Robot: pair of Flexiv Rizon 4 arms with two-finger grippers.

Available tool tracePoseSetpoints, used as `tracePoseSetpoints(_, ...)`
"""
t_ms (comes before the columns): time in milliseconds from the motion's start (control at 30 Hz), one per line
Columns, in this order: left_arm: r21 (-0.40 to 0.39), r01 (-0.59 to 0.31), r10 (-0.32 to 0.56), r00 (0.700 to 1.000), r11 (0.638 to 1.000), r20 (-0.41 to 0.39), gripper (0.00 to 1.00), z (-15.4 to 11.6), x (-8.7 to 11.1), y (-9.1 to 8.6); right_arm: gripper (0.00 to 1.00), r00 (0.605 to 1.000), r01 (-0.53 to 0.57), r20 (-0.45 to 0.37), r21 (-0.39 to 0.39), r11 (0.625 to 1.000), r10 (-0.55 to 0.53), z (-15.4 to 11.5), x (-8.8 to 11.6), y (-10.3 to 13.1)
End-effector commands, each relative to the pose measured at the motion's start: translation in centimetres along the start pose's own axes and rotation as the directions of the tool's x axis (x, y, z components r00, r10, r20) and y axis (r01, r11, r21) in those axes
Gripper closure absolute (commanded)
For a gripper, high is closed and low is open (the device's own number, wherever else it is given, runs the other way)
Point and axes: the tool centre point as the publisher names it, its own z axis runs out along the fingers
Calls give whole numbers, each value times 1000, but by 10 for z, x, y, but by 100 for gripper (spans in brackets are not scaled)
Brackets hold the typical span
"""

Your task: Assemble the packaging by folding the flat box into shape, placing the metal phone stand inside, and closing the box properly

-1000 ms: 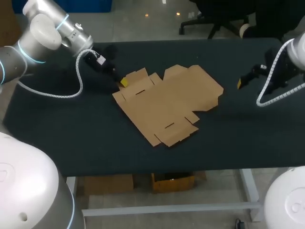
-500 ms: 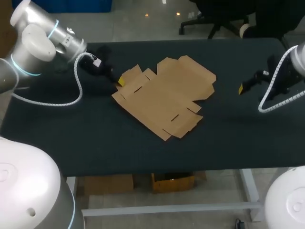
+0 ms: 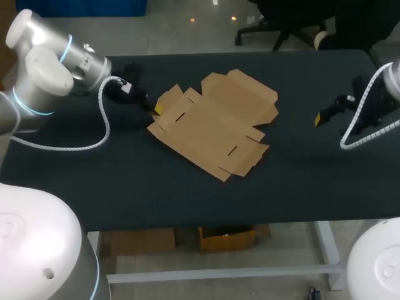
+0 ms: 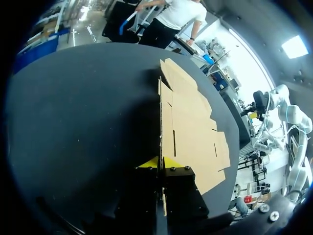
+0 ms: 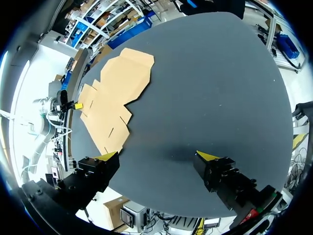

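Rotated since earlier, flat box sits pinched in left tool.

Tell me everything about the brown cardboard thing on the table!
It is a flat box of plain brown cardboard, not folded up yet. It is cut into big panels with flaps, tabs and little slots, and fold lines cross it. It lies spread out on the dark table, turned at a slant. The left gripper pinches one edge flap between its yellow tips. Nothing else touches it.
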Motion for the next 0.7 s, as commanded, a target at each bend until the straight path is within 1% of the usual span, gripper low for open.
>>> tracePoseSetpoints(33, 14, 1, -1, 1000, 1000, 18, 100, -1, 4, 3, 0, 1000, 0, -2, 5, 1000, 0, -3, 1, 0)
tracePoseSetpoints(500, 14, 1, -1, 1000, 1000, 18, 100, -1, 4, 3, 0, 1000, -3, 1, 7, 1000, 3, -1, 2, 0)
tracePoseSetpoints(533, 5, 0, 0, 1000, 1000, 1, 100, 0, 2, 7, 0, 1000, -5, 1, 10, 1000, 5, 1, 3, -1)
tracePoseSetpoints(567, 29, 20, -20, 1000, 999, 7, 100, 1, 0, 11, 0, 1000, -4, -8, 13, 1000, 4, 2, 3, -2)
tracePoseSetpoints(633, 56, 46, -45, 999, 997, -17, 100, 1, -2, 19, 0, 1000, -24, -7, 14, 1000, 24, 4, 0, -5)
tracePoseSetpoints(700, 63, 62, -60, 997, 996, -40, 100, 2, -3, 27, 0, 1000, -27, -15, 18, 999, 27, 5, -2, -8)
